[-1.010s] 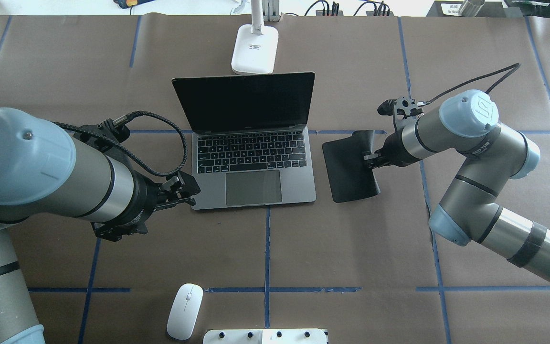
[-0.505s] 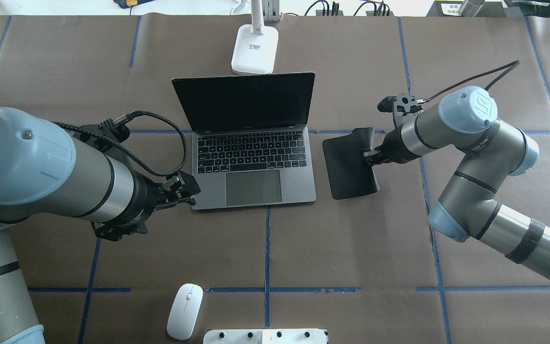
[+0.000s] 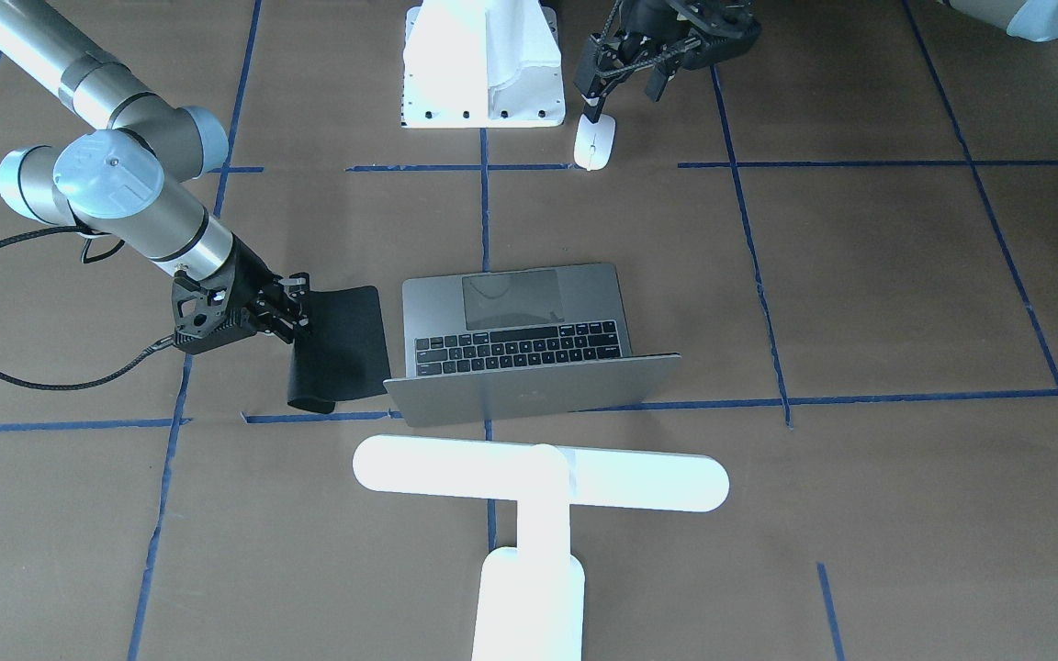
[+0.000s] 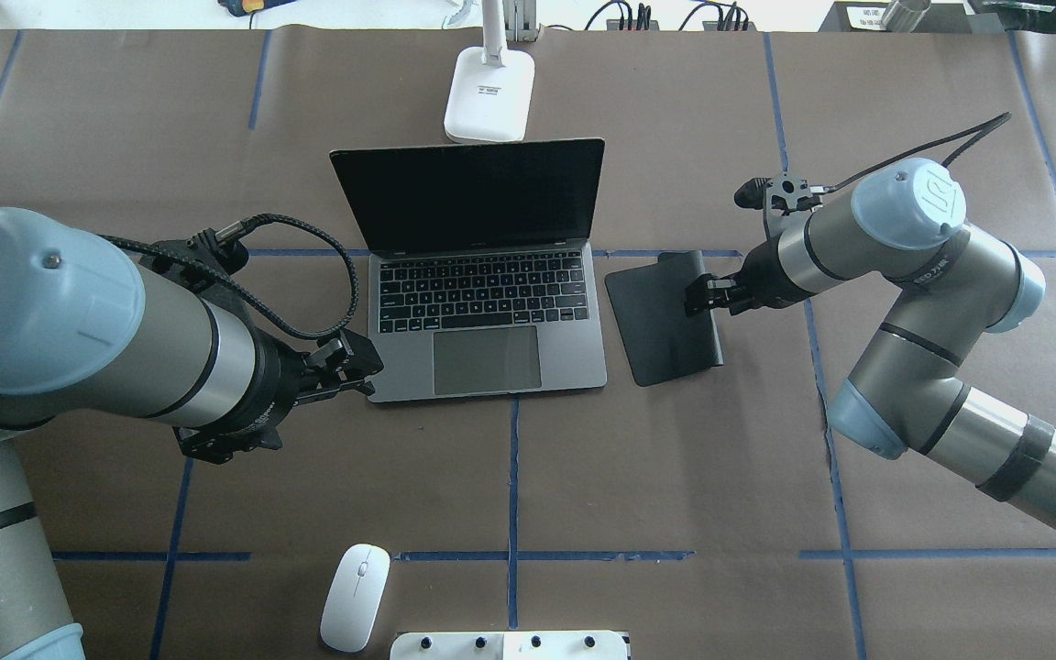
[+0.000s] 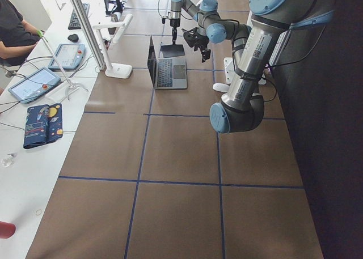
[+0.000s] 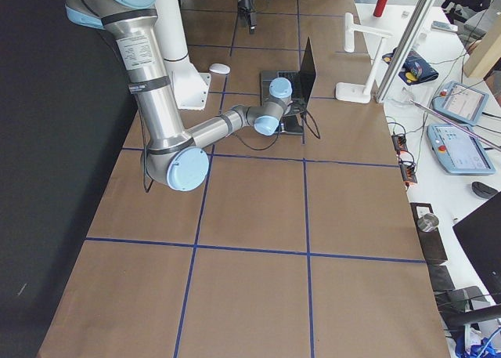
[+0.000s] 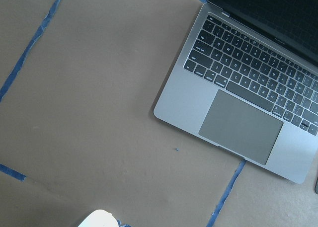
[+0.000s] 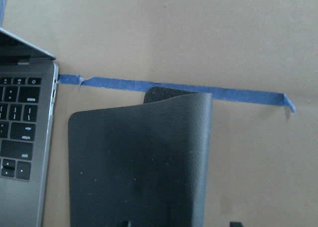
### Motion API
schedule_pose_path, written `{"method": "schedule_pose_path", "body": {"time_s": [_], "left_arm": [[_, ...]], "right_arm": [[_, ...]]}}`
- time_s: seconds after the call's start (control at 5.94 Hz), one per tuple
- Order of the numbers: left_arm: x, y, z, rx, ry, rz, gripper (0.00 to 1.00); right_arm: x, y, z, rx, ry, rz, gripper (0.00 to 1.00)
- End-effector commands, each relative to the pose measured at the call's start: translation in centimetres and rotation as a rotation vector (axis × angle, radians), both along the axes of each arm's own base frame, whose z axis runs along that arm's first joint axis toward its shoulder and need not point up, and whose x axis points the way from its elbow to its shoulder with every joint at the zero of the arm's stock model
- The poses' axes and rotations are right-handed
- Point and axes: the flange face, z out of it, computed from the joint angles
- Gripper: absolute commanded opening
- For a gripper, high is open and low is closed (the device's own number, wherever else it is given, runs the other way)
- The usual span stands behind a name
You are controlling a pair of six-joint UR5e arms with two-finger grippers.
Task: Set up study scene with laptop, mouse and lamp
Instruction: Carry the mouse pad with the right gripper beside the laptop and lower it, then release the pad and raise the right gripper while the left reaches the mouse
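Nearest the robot base, the mouse lies flat on the table, well behind and below the left gripper, untouched and just beside the white pedestal. The left gripper hangs with jaws apart and empty; the front-left corner of the laptop sits far below its fingertips, not touching. The laptop is open, screen dark, keyboard toward the robot. Beyond its other side lies the black mat, close to the laptop but apart from it. The right gripper is at the mat's outer edge. In the right wrist view its fingertips sit wide, one over the mat and one over bare table, so I read it as unclamped and holding nothing. The mat's edge under this gripper is curled up off the table. Farthest out, past the laptop lid and well beyond both grippers, the lamp stands upright. Judgement: the step in hand is laying the mat beside the laptop, nearly done; the mouse is not yet placed. The next move probably calls for flattening or leaving that curl, then reaching back and down for the mouse and pinching its narrow sides.
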Motion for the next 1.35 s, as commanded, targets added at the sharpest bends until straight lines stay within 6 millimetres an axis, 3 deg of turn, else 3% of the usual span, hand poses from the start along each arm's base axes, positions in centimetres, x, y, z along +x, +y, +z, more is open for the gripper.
{"method": "schedule_pose_path", "body": {"time_s": [0.0, 0.34, 0.5, 0.84, 1.18], "left_arm": [[1.1, 1.4, 0.5, 0.027, -0.013, 0.061, 1.0], [2.0, 2.6, 2.3, 0.127, -0.052, 0.183, 1.0], [3.1, 4.4, 4.7, 0.188, -0.084, 0.29, 1.0], [6.2, 9.8, 9.3, 0.281, -0.096, 0.354, 1.0], [10.1, 13.0, 11.5, 0.305, -0.148, 0.386, 1.0]], "right_arm": [[2.4, -1.3, -0.6, -0.067, 0.013, 0.019, 1.0], [7.6, -2.8, -3.1, -0.136, 0.087, 0.086, 1.0], [10.2, -3.3, -4.1, -0.12, 0.127, 0.088, 1.0], [15.3, -4.3, -2.6, -0.036, 0.271, -0.019, 1.0], [22.0, -6.0, 1.3, 0.021, 0.323, -0.026, 1.0]]}}
